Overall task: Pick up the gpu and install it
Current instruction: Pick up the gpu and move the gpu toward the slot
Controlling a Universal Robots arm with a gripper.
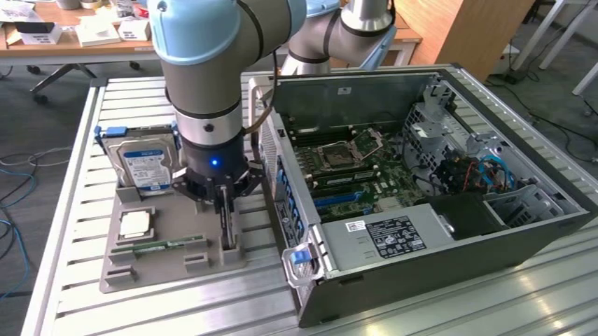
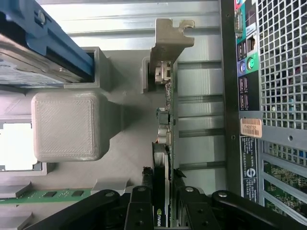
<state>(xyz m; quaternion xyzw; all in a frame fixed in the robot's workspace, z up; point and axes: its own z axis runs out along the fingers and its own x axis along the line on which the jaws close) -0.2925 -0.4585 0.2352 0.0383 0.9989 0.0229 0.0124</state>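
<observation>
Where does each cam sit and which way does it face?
Exterior view: high and off the arm, looking down at the open PC case and fixture tray; arm and gripper show.
Wrist view: on the wrist, looking down along the gripper, shut on the gpu standing on edge in the tray.
Shared: gpu, tray, hard drive, PC case.

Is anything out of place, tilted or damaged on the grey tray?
Nothing stands out. The gpu stands on its edge in its slot on the grey tray, with the gripper right over it. The hard drive and memory stick sit in their holders.
</observation>
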